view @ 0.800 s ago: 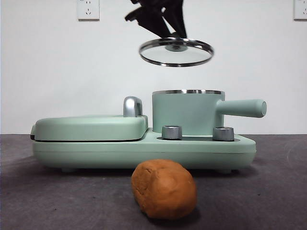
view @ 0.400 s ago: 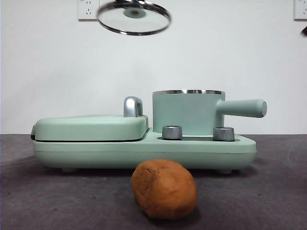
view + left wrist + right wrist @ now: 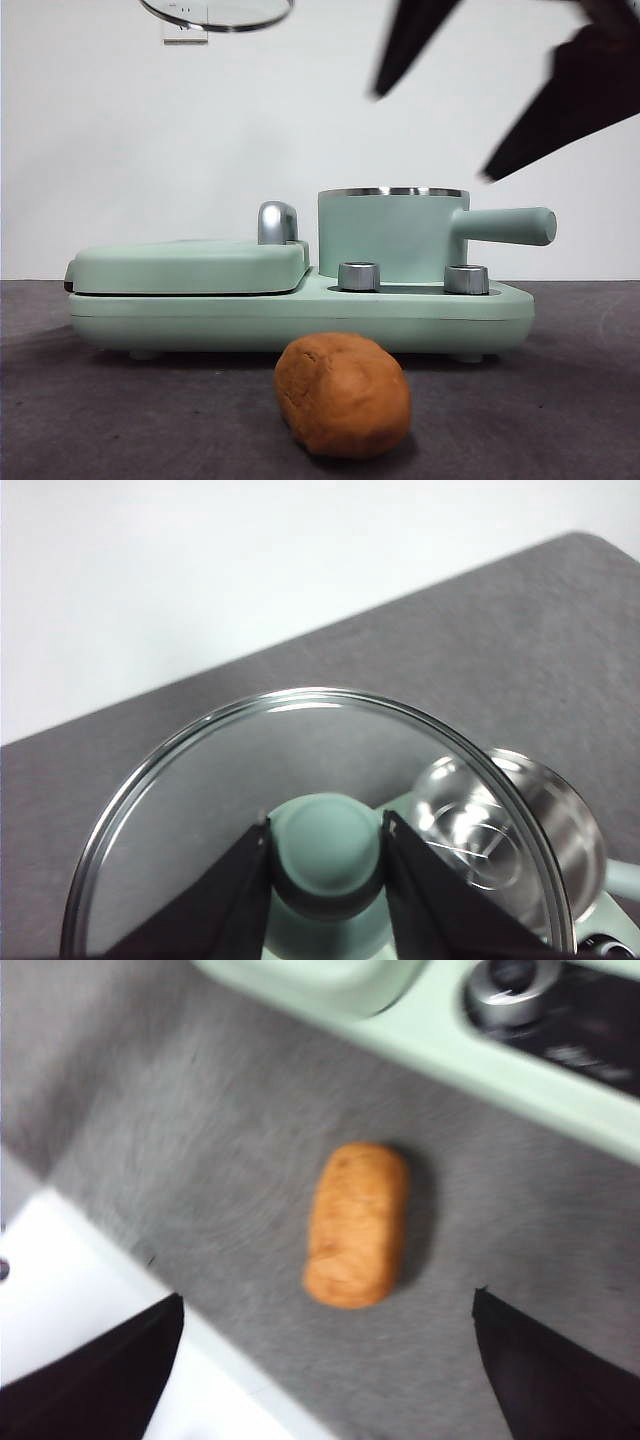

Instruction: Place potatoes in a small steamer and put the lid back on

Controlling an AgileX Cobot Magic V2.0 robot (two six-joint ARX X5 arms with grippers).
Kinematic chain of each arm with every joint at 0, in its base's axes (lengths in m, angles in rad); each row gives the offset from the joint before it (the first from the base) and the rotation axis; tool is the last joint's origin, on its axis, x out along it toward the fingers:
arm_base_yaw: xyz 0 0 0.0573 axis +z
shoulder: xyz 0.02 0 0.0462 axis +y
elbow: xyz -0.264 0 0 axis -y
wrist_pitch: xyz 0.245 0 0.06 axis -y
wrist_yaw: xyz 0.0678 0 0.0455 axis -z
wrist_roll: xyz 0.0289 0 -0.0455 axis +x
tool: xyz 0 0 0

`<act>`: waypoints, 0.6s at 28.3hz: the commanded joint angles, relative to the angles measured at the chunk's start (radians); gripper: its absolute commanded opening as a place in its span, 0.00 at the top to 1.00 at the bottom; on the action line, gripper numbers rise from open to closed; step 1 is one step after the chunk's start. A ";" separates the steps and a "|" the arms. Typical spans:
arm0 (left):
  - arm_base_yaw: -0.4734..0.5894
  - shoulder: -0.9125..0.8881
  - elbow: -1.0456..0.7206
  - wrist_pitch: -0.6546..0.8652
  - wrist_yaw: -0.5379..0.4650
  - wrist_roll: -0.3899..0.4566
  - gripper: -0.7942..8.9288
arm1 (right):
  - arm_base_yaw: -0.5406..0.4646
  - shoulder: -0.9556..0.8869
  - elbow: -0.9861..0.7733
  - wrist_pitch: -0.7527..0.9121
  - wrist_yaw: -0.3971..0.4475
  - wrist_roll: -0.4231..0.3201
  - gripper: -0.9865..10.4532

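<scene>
The orange-brown potato (image 3: 343,395) lies on the dark table in front of the appliance; it also shows in the right wrist view (image 3: 357,1223). The mint-green steamer pot (image 3: 392,232) stands open on the appliance, its steel inside visible through the lid (image 3: 500,825). My left gripper (image 3: 325,845) is shut on the mint-green knob of the glass lid (image 3: 300,780) and holds the lid high at the upper left (image 3: 215,13). My right gripper (image 3: 480,95) is open, high at the upper right, above the potato (image 3: 325,1360).
The mint-green appliance base (image 3: 300,310) carries a flat hinged griddle cover (image 3: 190,265) with a chrome handle (image 3: 277,222) on its left and two chrome dials (image 3: 358,276) at the front. A white surface (image 3: 90,1340) borders the table's edge near the potato.
The lid has moved up and to the left, away from above the pot, and is now partly out of the front view. The right gripper has come into view at the upper right.
</scene>
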 commanded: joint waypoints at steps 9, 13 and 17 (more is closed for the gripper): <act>0.065 -0.004 0.035 -0.024 0.002 0.007 0.87 | 0.081 0.388 0.187 -0.051 0.048 -0.073 0.51; 0.074 -0.004 0.035 -0.023 0.002 0.005 0.87 | 0.081 0.527 0.212 -0.037 0.042 -0.107 0.51; 0.074 -0.004 0.035 -0.023 0.002 0.005 0.87 | 0.081 0.636 0.212 -0.026 0.051 -0.137 0.51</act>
